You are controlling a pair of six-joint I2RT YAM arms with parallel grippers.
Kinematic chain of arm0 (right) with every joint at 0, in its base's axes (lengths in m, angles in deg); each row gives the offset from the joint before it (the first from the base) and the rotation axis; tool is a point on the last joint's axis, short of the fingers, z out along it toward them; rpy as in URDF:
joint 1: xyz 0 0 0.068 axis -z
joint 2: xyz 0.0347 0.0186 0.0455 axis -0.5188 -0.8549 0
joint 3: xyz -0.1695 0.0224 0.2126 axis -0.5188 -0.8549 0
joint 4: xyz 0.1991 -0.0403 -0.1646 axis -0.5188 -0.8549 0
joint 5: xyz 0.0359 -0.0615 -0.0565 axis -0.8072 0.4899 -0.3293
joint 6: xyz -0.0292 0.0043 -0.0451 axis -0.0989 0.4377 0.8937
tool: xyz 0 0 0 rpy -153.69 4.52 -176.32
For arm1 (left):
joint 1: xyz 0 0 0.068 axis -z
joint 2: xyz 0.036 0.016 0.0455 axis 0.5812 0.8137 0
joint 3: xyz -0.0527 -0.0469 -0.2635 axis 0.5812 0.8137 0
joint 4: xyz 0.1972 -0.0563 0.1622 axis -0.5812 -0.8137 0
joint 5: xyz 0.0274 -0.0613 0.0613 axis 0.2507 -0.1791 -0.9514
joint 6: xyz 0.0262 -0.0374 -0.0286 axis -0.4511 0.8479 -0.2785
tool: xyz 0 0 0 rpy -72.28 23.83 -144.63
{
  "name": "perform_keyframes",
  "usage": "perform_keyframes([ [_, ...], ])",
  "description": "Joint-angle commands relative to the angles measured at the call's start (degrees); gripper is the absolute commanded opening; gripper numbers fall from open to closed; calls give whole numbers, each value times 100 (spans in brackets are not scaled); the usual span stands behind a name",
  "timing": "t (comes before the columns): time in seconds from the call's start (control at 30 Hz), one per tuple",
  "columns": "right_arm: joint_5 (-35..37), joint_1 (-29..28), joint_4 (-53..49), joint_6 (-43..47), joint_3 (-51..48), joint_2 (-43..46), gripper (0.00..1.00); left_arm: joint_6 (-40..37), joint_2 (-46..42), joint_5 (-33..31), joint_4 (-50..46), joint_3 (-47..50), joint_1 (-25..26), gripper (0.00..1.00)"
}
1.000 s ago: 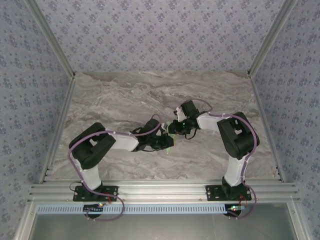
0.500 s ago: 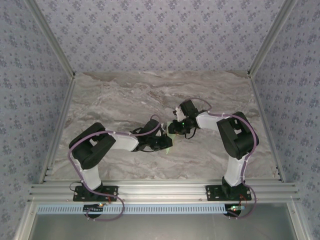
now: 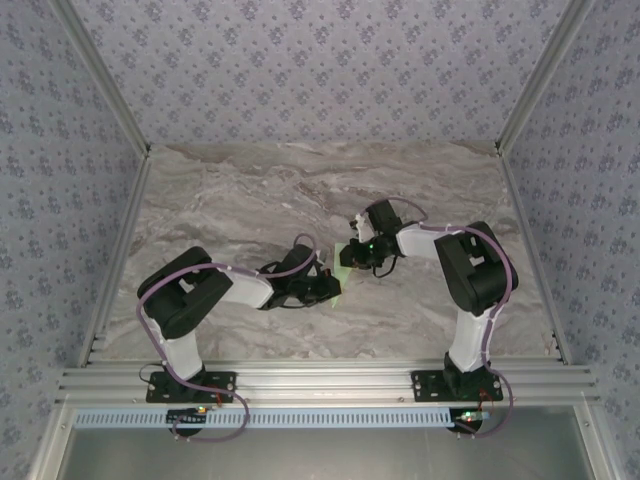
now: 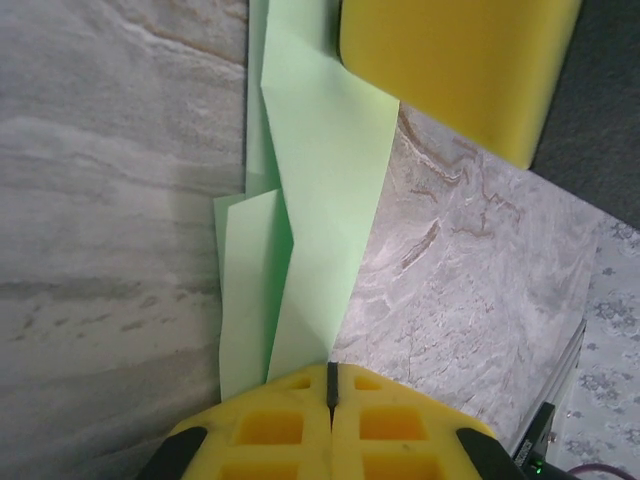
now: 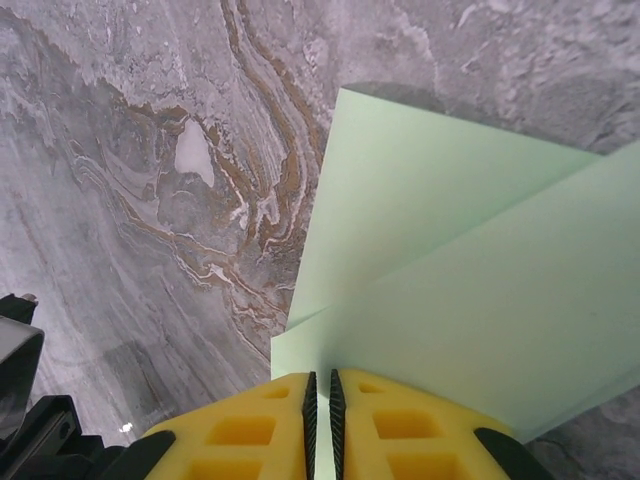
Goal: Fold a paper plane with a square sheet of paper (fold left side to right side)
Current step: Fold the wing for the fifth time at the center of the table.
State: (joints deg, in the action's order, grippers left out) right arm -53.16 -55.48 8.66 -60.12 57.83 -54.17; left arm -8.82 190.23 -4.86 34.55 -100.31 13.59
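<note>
Left end effector (image 4: 330, 388) is pinched shut on one end of the mint-green paper sheet (image 4: 320, 200), right end effector (image 5: 320, 395) clamps the other, mid tabletop (image 4: 100, 200); layered folds are in, but it looks no dart yet, more creasing to go

Black-and-white arms (image 3: 245, 288), lilac cables (image 3: 212, 266), yellow gridded gripper fingers (image 4: 390, 430)

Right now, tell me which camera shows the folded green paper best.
Left wrist view. The paper runs up the frame with its overlapping folded layers and edges plain. The right wrist view shows two overlapping flaps close up, cut off at the right edge. The top view gives a small green patch, too small to read folds.
</note>
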Motion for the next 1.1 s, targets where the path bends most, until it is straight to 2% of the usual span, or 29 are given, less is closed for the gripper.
perform_keyframes([
  [0.0,288,267,181,124,-37,-240,14,241,256,-69,-831,368,59,3],
  [0.53,42,1307,13,440,987,-972,13,261,339,-25,-785,335,64,2],
  [0.67,-80,1427,-104,467,1295,-762,13,227,297,-20,-764,273,75,2],
  [0.87,-127,1256,-181,375,540,594,14,174,290,-90,-795,133,115,2],
  [1.07,-499,439,552,-355,-578,1140,14,173,318,-87,-777,101,135,2],
])
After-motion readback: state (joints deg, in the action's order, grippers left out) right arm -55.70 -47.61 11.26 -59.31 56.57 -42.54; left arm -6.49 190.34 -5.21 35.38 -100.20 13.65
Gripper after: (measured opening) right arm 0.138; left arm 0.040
